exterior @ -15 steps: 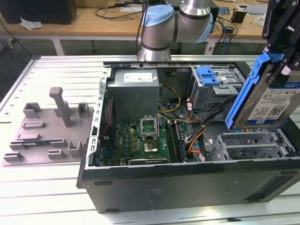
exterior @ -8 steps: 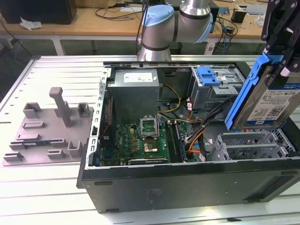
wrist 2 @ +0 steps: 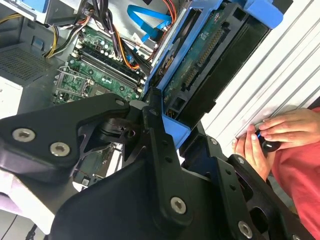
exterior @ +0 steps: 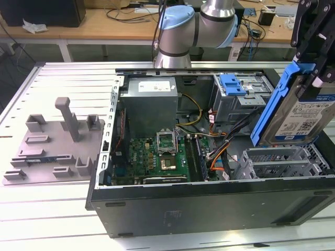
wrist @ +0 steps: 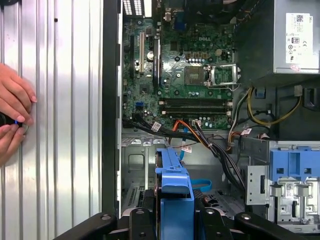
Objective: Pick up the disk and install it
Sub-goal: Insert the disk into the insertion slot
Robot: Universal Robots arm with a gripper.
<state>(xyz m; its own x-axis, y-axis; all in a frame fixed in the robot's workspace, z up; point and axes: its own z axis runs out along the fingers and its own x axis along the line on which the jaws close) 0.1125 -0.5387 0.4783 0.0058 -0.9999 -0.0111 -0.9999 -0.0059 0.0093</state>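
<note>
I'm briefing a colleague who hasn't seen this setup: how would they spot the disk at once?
Find the open computer case on the ribbed table. At the exterior view's right, the gripper holds the disk tilted above it. It is a silver slab with a white-and-blue label in a bright blue frame, unlike the blue bracket fixed atop the grey drive cage.

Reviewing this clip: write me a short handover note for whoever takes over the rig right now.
The gripper: jaws partly open around the disk, holding the upper end of its blue carrier.
Disk: lifted, held on edge and tilted, above the open computer case at the exterior view's right, over the grey drive bays.
Done: pick-up.
Left: install; the disk sits in no bay yet.
Note: a person's hands are at the table beside the case.
</note>
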